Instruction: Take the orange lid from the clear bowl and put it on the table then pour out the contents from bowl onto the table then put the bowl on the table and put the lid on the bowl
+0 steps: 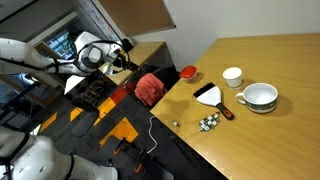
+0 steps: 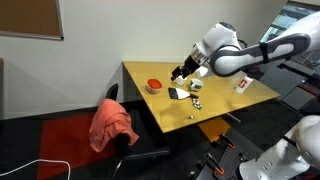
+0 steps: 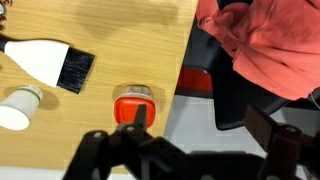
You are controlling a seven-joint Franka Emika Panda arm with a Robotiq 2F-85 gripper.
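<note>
The orange lid (image 1: 188,71) sits on top of the clear bowl (image 3: 133,118), which stands near the edge of the light-brown table (image 1: 280,60). The lid also shows in an exterior view (image 2: 154,84) and in the wrist view (image 3: 133,101). The bowl's contents cannot be made out. My gripper (image 1: 122,58) is open and empty, held in the air beside the table edge, apart from the lid. In the wrist view, one finger of the gripper (image 3: 200,130) overlaps the lidded bowl and the other hangs over the floor side.
A red cloth (image 1: 150,88) lies over a chair by the table edge. On the table are a black-handled brush (image 1: 210,93), a small white cup (image 1: 232,76), a white green-rimmed bowl (image 1: 260,97) and a cluster of greenish-white pieces (image 1: 208,123).
</note>
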